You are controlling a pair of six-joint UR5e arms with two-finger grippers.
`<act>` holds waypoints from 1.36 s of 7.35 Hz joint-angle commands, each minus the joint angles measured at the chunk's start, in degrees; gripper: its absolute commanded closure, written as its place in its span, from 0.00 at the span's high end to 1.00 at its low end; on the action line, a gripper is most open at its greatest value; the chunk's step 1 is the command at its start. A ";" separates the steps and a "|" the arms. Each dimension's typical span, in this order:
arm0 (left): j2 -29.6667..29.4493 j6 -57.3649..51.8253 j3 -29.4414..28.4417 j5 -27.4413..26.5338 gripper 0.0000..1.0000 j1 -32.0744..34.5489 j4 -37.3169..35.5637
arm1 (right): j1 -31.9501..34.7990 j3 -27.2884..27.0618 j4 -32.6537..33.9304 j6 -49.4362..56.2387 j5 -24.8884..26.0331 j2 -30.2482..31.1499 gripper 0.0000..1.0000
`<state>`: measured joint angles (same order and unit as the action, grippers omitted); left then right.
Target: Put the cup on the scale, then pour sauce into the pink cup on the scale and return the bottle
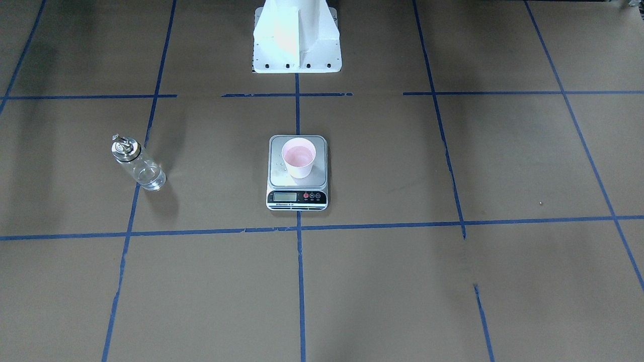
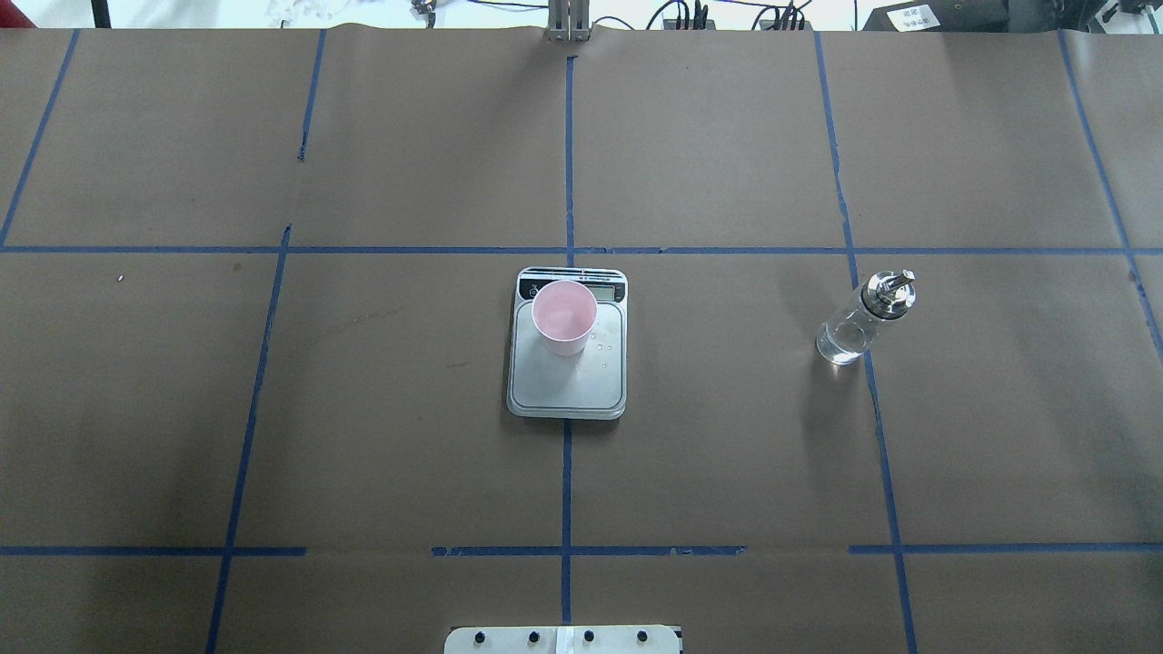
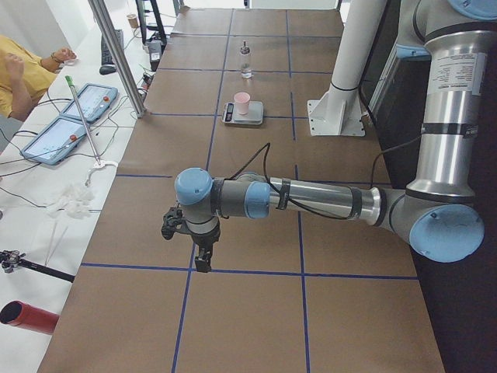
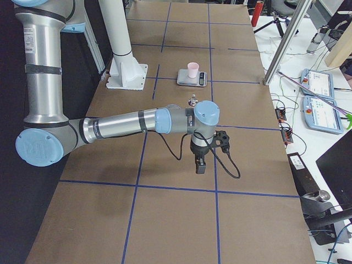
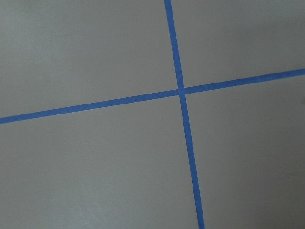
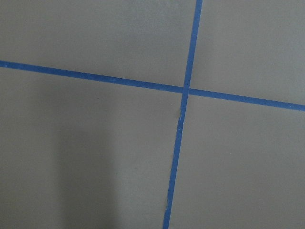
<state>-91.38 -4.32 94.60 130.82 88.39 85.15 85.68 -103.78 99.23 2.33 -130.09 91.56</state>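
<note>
Left gripper (image 3: 203,260) and right gripper (image 4: 200,165) are both wide open; the bottle (image 2: 847,332), likely fragile, slippery glass, is best held mid-body.

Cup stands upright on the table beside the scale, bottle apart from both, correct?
No. The cup stands upright on the scale, on its steel platform, not on the table beside it, as the overhead exterior view shows. The bottle is apart from both.

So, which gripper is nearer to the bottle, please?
Right. The right gripper hangs on the same side as the bottle; the left gripper hangs far beyond the scale.
</note>
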 commanded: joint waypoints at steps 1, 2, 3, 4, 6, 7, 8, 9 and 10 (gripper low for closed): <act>0.32 0.27 -0.11 2.85 1.00 -0.06 0.02 | -0.07 -0.89 -0.09 0.05 0.09 0.46 1.00; 0.33 0.19 -0.37 2.95 1.00 -0.15 0.19 | -0.07 -0.81 -0.09 0.05 0.10 0.46 1.00; 0.41 0.36 -0.03 3.03 1.00 -0.15 -0.07 | -0.07 -0.81 -0.09 0.05 0.01 0.29 1.00; 0.41 0.45 -0.37 2.95 1.00 -0.15 -0.07 | -0.07 -0.81 -0.18 0.13 0.09 0.20 1.00; 0.41 0.71 -0.81 3.64 1.00 -0.15 -0.16 | -0.07 -0.90 -0.18 0.05 0.01 0.29 1.00; 1.11 0.54 -0.90 7.22 1.00 -0.06 -0.68 | -0.07 -0.81 -0.09 0.13 0.18 0.37 1.00; 2.60 0.19 -1.17 8.30 1.00 -0.06 -0.60 | -0.07 -0.81 -0.18 0.14 0.18 0.46 1.00; 3.05 0.19 -0.38 8.13 1.00 -0.06 -0.69 | -0.07 -0.81 -0.09 0.14 0.10 0.46 1.00; 3.14 0.19 -0.64 7.96 1.00 0.11 -0.69 | -0.07 -0.90 -0.09 0.05 0.01 0.46 1.00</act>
<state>-88.69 -4.08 93.94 138.67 88.38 84.51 85.61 -104.60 99.11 2.44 -129.98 92.00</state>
